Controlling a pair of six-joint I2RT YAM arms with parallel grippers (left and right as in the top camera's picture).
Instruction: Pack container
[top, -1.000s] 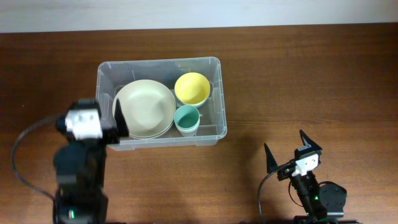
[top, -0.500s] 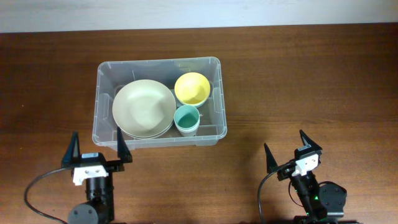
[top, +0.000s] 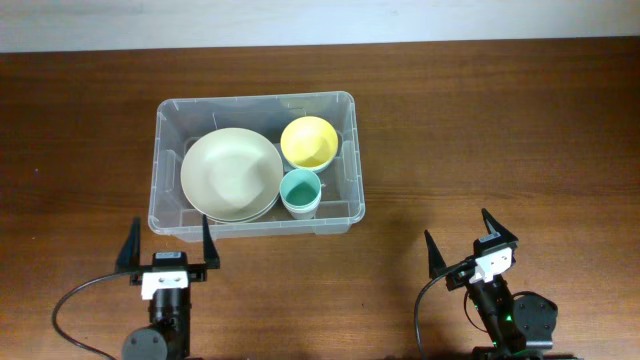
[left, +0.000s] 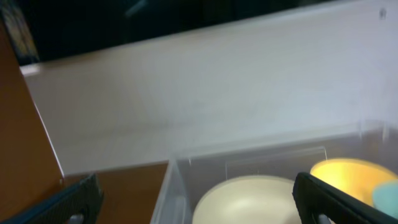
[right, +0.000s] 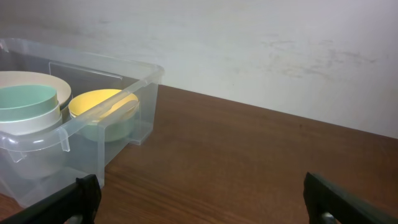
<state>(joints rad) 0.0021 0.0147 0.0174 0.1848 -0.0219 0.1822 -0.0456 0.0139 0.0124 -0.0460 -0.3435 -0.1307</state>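
Clear container (right: 144, 70) on wooden table (right: 236, 155). Inside the container, yellow bowl (right: 99, 102) by its end wall, teal cup (right: 25, 99) further in. Short of the container, right gripper (right: 205, 202), tips spread wide.

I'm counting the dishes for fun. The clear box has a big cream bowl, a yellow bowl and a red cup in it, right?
Not quite. The cup is teal, not red; the overhead view shows it. It does sit in the clear box with the big cream bowl and the yellow bowl.

Robotics lab: left arm (top: 160, 305), right arm (top: 497, 300), wooden table (top: 500, 130).
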